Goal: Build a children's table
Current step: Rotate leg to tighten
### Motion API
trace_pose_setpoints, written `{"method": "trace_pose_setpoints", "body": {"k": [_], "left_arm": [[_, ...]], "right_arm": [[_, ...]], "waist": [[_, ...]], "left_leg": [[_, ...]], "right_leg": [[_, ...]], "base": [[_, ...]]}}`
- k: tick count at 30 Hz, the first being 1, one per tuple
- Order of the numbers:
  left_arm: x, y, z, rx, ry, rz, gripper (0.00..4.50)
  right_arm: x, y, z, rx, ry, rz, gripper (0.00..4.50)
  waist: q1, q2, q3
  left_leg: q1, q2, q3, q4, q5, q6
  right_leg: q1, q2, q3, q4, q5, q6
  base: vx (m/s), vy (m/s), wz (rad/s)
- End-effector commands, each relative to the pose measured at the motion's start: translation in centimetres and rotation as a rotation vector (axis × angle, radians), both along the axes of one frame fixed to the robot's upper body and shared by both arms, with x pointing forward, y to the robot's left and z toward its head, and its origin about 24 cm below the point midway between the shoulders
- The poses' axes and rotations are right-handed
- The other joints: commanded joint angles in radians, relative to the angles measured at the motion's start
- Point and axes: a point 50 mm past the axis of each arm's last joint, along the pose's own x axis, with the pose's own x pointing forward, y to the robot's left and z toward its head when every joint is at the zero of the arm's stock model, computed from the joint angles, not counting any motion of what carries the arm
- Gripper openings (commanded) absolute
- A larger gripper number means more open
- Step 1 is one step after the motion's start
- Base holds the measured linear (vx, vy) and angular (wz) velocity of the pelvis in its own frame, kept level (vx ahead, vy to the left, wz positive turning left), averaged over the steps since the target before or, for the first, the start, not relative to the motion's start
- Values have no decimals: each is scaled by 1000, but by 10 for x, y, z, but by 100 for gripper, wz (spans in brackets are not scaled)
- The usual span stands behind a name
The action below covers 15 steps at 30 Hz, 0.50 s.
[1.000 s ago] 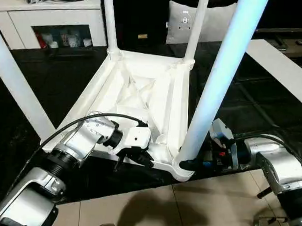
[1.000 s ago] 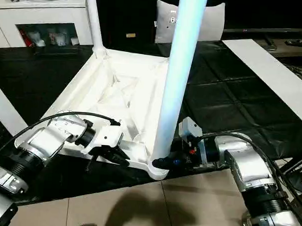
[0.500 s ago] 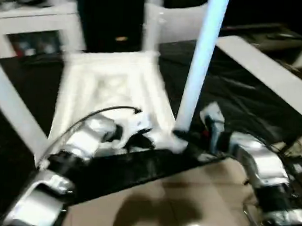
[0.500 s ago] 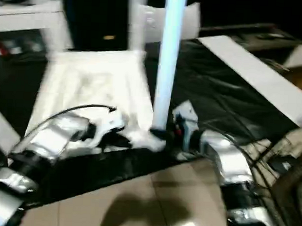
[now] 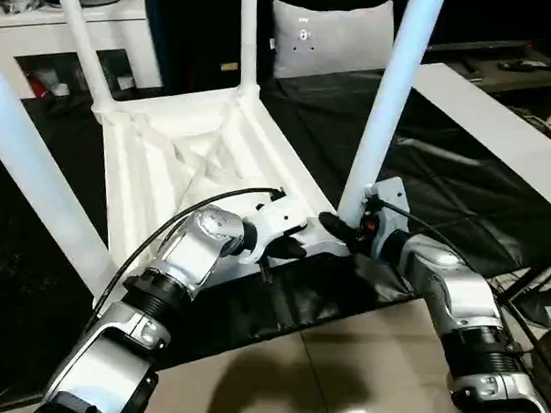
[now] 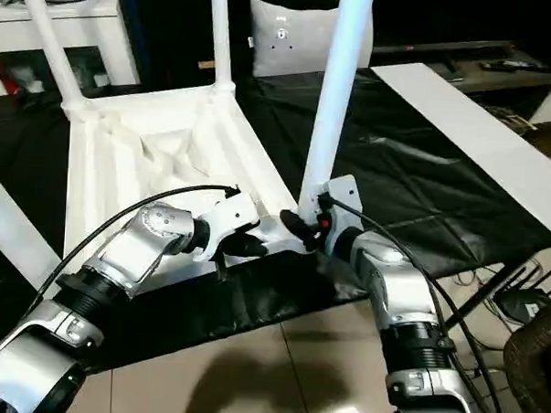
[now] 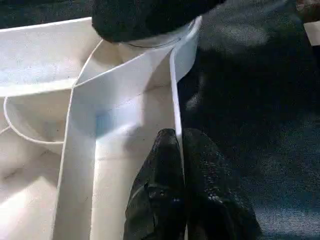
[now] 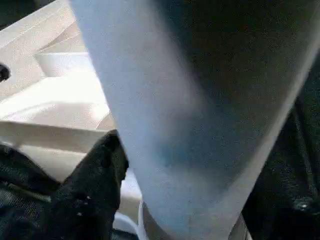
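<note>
On the work table, head views: upside-down table top [image 5: 167, 165] lies on a black sheet [image 5: 460, 178], ribbed side up, and all four legs stand up from its corners. Left gripper [image 5: 290, 248] is at the near rim. Right gripper [image 5: 340, 229] is at the base of the near-right leg [image 5: 387, 111], which leans slightly.

Step in hand, my read: seating that last leg. To do it well, keep the rim pinned so the top can't slide on the sheet, bring the leg square to its socket, and push straight down along its axis. A sideways load would cock it or skate the top.

Left wrist view: both fingers [image 7: 160, 190] are together, and they look clamped on the thin rim wall [image 7: 172, 75], which runs into the seam between them.

Right wrist view: the leg [image 8: 190, 125] is right up against the camera, with the top [image 8: 60, 110] behind it. Can't tell whether the right gripper is gripping or has let go.

Containers: each corner socket holds a leg. The white cabinet [image 5: 28, 17] at the back has small items in its open bay, too small to identify.
</note>
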Motion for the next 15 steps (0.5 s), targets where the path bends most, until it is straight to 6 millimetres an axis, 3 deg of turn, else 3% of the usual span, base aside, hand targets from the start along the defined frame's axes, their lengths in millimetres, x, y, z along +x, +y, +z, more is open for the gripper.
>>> {"method": "trace_pose_setpoints", "body": {"k": [1, 7, 11, 15], "left_arm": [[-4, -8, 4, 1, -22, -99, 0], [-6, 12, 1, 28, -14, -183, 0], [-11, 20, 2, 36, 5, -264, 0], [-18, 24, 5, 17, 16, -378, 0]], "right_arm": [[-9, 6, -2, -6, 3, 119, 349], [-24, -28, 10, -12, 1, 304, 401], [-28, -43, 17, -59, -7, 390, 445], [-26, -51, 22, -124, -36, 432, 449]], "waist": [[6, -3, -66], [29, 1, -66], [31, 0, -64], [35, -1, -66]], "left_leg": [[-6, 15, 0, -63, -185, 62], [-1, 22, 0, -64, -187, 79], [-1, 23, 1, -64, -208, 72], [-2, 23, 0, -63, -196, 65]], "right_leg": [[59, -53, 47, -82, -277, -184], [59, -53, 49, -81, -248, -189], [59, -53, 48, -79, -266, -196], [58, -56, 48, -79, -280, -194]], "base": [[0, 0, 0], [0, 0, 0], [0, 0, 0], [0, 0, 0]]}}
